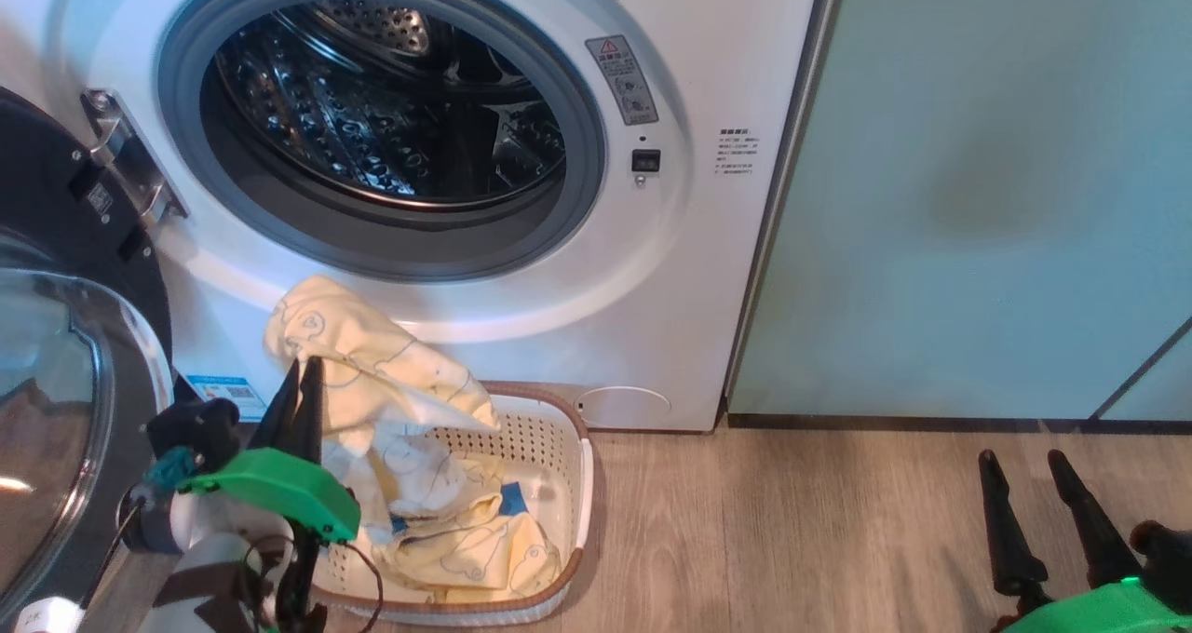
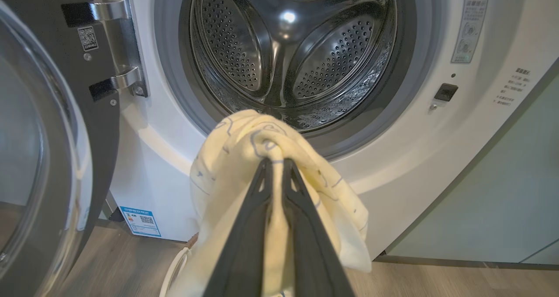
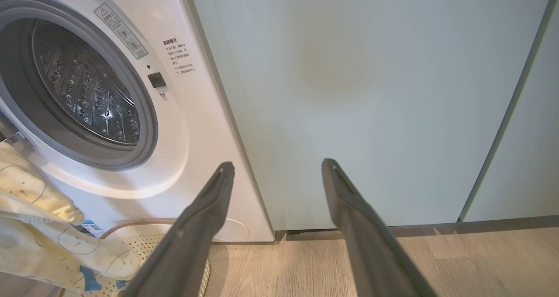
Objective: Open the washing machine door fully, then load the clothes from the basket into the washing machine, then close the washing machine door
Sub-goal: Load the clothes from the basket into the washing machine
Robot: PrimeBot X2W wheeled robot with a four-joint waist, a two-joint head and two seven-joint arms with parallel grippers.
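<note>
One pale yellow bear-print garment [image 2: 227, 157] was clamped in left gripper [image 2: 276, 160] before open steel drum [image 2: 288, 48]; right gripper [image 3: 277, 168] fingers apart.

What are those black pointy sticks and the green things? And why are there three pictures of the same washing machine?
It is a robot doing laundry. The black sticks are the fingers of its two pincers. One picture comes from a camera on its head, the other two from cameras on its wrists. The left pincer is pinched shut on a pale yellow garment, lifting it out of the basket toward the washing machine. More clothes lie in the basket, which stands on the wooden floor. The washing machine door hangs open on the left. The right pincer is open, holding nothing.
</note>
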